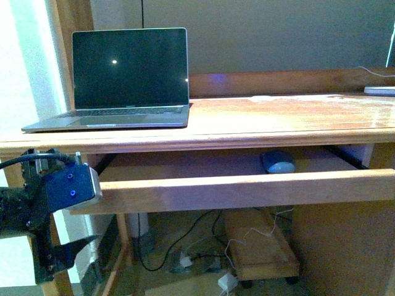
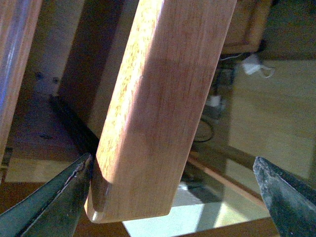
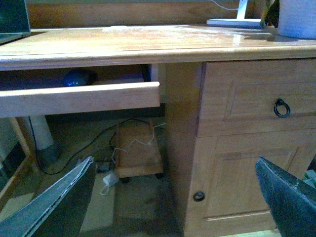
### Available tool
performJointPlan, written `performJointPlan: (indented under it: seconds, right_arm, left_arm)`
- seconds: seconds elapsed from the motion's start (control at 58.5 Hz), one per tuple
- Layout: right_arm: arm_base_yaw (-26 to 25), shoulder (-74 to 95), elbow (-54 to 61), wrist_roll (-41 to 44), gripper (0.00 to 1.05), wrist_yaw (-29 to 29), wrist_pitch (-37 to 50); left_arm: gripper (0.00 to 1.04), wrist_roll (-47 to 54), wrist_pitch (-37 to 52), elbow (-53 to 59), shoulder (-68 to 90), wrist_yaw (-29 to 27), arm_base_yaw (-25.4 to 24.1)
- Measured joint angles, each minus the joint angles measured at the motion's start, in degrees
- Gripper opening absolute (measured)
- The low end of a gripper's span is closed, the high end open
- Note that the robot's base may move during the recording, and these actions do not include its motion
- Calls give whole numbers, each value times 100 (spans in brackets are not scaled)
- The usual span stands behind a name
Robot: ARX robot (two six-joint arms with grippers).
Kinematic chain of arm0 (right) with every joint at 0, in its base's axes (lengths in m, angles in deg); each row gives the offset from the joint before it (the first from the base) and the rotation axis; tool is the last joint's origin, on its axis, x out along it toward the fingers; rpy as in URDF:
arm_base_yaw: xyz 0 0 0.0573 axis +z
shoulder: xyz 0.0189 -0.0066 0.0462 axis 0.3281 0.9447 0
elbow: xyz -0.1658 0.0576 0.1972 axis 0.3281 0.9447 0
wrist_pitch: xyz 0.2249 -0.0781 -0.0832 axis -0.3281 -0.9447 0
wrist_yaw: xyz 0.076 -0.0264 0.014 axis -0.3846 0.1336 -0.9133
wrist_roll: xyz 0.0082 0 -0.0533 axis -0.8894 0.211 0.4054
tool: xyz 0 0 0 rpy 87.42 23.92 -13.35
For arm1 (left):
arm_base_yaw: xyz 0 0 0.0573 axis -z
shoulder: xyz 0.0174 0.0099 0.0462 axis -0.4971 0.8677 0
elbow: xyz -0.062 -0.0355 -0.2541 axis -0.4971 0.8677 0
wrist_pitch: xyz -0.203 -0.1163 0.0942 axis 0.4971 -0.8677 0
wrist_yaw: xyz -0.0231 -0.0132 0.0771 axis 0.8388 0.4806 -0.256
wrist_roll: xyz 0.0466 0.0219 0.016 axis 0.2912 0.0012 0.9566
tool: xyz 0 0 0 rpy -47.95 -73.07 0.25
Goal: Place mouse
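Observation:
The mouse is a small dark oval lying in the pulled-out keyboard tray under the desktop, right of the middle. In the right wrist view the mouse shows just behind the tray's front rail. My left gripper is open at the tray's left end. In the left wrist view the rail's rounded end stands between the spread fingers of the left gripper, close to one finger. My right gripper is open, holds nothing, and is low in front of the desk, out of the front view.
An open laptop sits on the desktop at the left, a white lamp base at the far right. Right of the tray is a cabinet with a ring-handled drawer. A wheeled wooden stand and cables lie underneath.

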Motion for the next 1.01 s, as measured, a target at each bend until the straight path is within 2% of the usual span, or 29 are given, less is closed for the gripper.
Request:
performJointPlan:
  seconds: [0.273,0.376,0.496,0.632,0.701,0.871,0.957,1.008]
  right_arm:
    - [0,0,0,2,97,0,0]
    - [0,0,0,2,97,2,0]
    - [0,2,0,2,97,0,0]
    - [0,0,0,0,97,2,0]
    - [0,0,0,2,97,0,0]
    - [0,0,0,0,97,2,0]
    - [0,0,0,0,97,0,0]
    - [0,2,0,2,97,2,0]
  left_arm:
    - [97,-527,-844,763,-859,566,455]
    - [97,-1128,-1307,916,-1263,850,619]
    - [97,-1991,-1307,1047,-1517,1292,787]
    - [97,-3683,-793,1309,-1878,2277,970]
    - [97,-4929,-109,1410,-2105,2754,1014]
    - [97,-7617,1735,1344,-2415,2542,874]
    - [97,-8644,2173,1303,-2597,2186,796]
    - [97,-8900,2131,1285,-2723,1893,767]
